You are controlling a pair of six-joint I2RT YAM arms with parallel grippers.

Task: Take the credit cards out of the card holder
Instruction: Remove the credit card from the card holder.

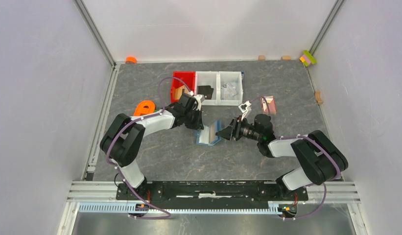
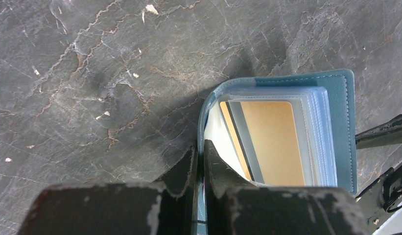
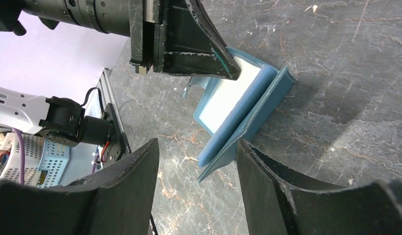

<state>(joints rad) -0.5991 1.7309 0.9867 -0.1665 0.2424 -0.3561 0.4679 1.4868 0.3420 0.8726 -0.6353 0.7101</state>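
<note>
The steel-blue card holder lies open with its inside facing up at the table's middle. In the left wrist view its clear sleeves show a tan-gold credit card with a dark-edged card just left of it. My left gripper is shut on the holder's left cover, which is pinched between its fingers. My right gripper is open, just right of the holder. In the right wrist view the holder's corner lies between its fingers, nearer the right one.
A red bin and two white bins stand behind the holder; the middle bin holds a black card. An orange object lies by the left arm. A pink block lies at right.
</note>
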